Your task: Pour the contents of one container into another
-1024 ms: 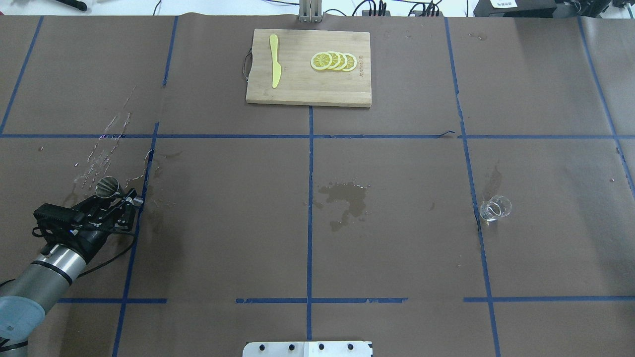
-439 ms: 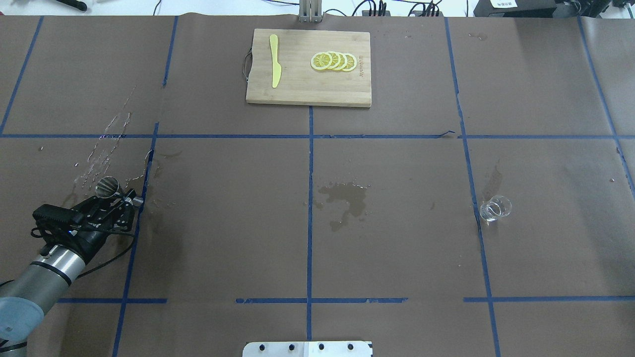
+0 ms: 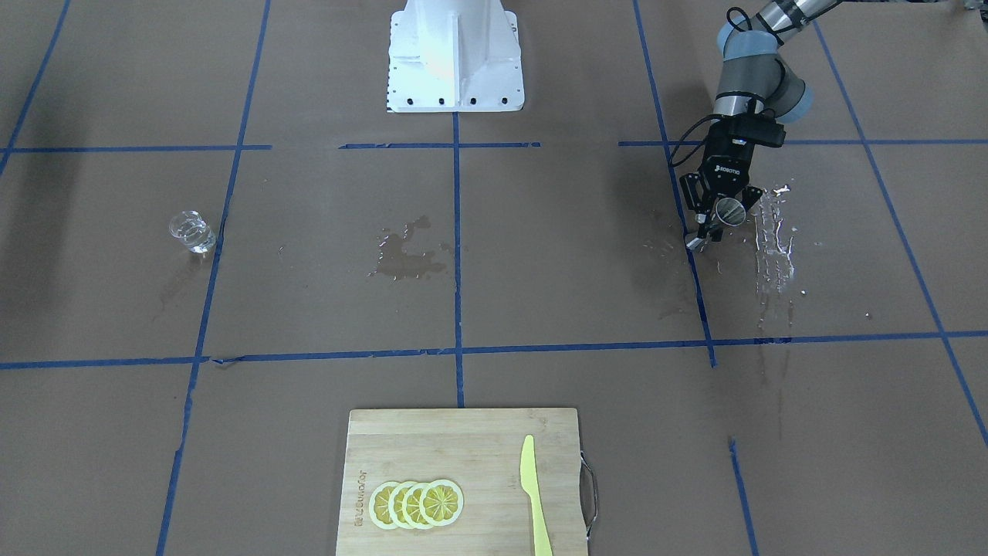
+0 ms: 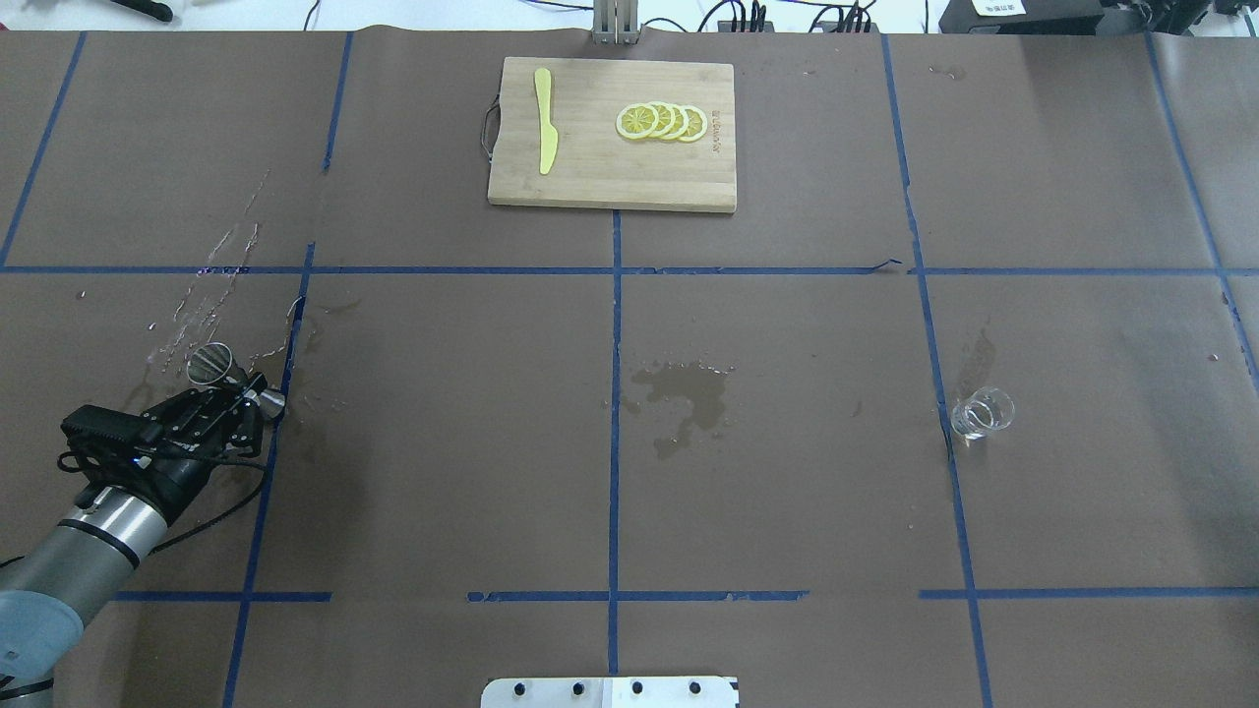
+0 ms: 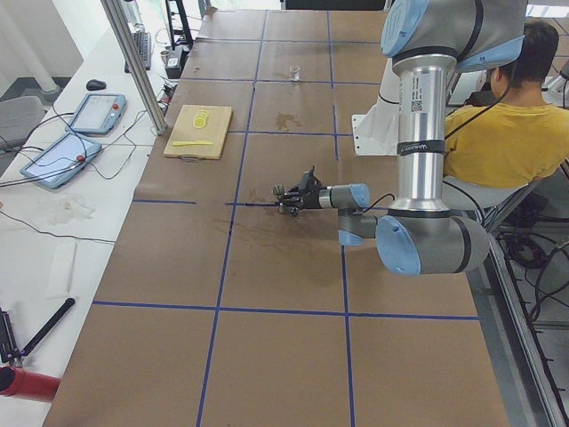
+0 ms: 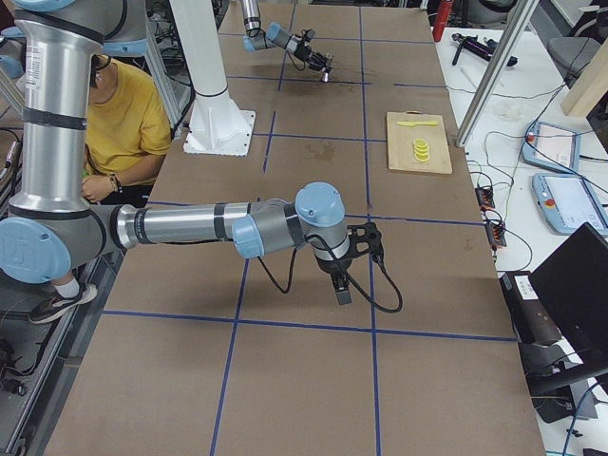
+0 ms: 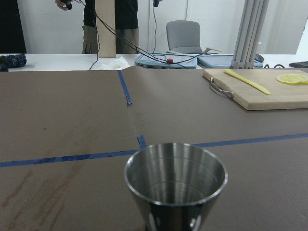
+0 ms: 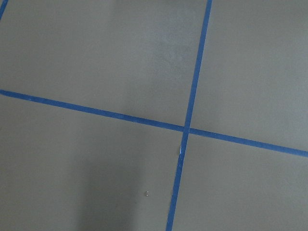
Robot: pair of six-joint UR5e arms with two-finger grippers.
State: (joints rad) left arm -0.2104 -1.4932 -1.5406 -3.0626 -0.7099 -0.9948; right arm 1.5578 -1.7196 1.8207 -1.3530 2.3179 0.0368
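Observation:
The steel jigger [image 4: 208, 362] stands upright at the table's left side, and its open mouth [image 7: 175, 169] fills the bottom of the left wrist view. My left gripper [image 4: 241, 388] reaches in level, with its fingers either side of the jigger's [image 3: 729, 210] waist, shut on it. The small clear glass [image 4: 982, 413] stands alone far to the right, seen also from the front [image 3: 191, 232]. My right gripper [image 6: 342, 288] shows only from the right end, hanging over bare brown paper; I cannot tell whether it is open or shut.
A wooden cutting board [image 4: 610, 182] at the far middle carries a yellow knife [image 4: 544, 120] and lemon slices [image 4: 661, 121]. Water drops [image 4: 211, 285] lie beside the jigger, and a wet patch [image 4: 684, 393] marks the centre. A seated person [image 5: 498, 133] is behind the robot.
The left gripper and the jigger have shifted together a little to the left and up in the overhead view. The glass has not moved.

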